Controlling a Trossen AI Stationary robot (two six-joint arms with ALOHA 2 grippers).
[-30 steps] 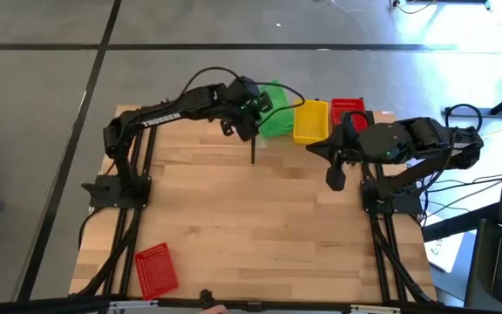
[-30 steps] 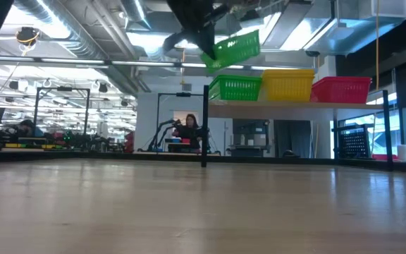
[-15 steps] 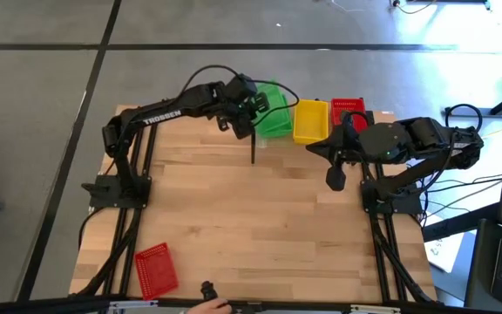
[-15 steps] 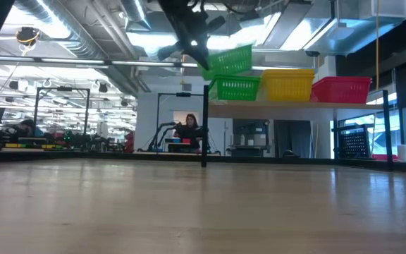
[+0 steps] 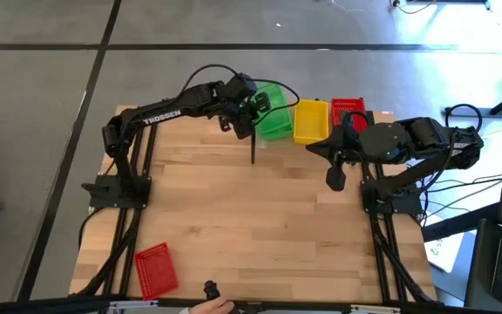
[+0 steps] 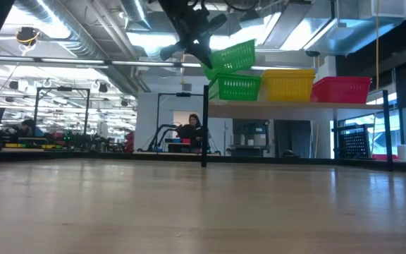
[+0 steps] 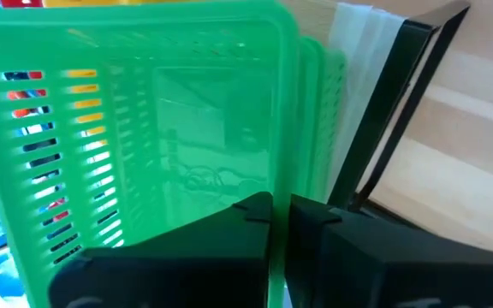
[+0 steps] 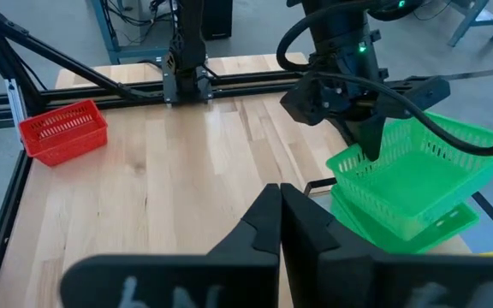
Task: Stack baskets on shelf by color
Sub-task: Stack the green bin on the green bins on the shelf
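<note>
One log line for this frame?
left gripper: shut on green basket, tilted over shelved green one | right gripper: shut, idle | red basket: on table

Top centre: dark gripper (image 6: 204, 60) holds tilted green basket (image 6: 232, 56) above second green basket (image 6: 235, 87); yellow basket (image 6: 287, 85), red basket (image 6: 340, 89) right along shelf (image 6: 294, 104).

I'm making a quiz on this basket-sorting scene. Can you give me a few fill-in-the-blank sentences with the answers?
1. The left tool grips a ____ basket by its rim.
2. That basket hangs above another of the same colour on the ____.
3. On the shelf, the middle basket is ____.
4. A ____ basket lies alone on the table's near left corner.

Answers: green; shelf; yellow; red
</note>
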